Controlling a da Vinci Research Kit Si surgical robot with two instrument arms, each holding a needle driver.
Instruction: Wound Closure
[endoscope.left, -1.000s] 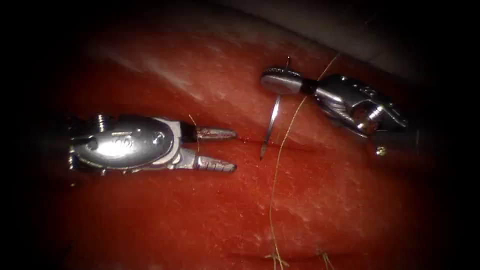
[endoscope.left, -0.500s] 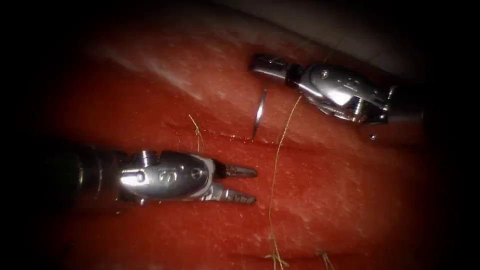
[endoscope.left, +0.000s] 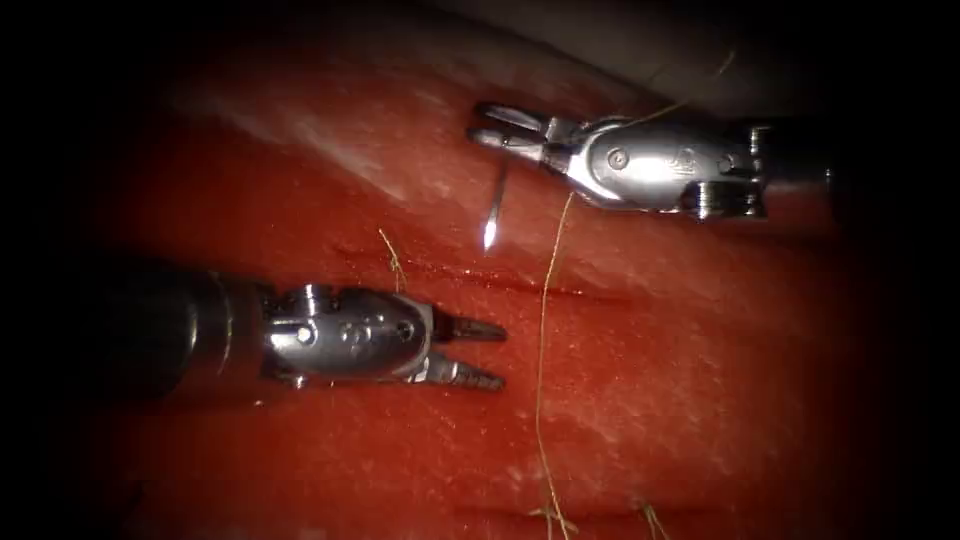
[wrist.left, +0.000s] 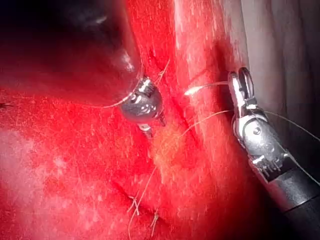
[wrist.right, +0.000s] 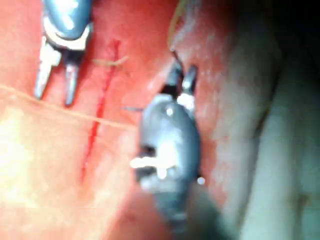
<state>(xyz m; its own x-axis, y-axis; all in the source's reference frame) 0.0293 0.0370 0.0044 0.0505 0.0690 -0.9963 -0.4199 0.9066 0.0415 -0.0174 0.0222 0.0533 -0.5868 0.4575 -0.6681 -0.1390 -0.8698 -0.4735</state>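
since half a second ago the right tool (endoscope.left: 492, 124) has lifted the needle (endoscope.left: 494, 208), and its tip is now clear of the tissue (endoscope.left: 300, 160), just above the cut (endoscope.left: 480, 275). its jaws grip the needle at the blunt end. the left tool (endoscope.left: 488, 354) sits below the cut, jaws a little apart, holding nothing. the thread (endoscope.left: 542, 350) runs down across the cut.

left tool (endoscope.left: 480, 353): jaws parted, empty | right tool (endoscope.left: 497, 127): jaws clamped
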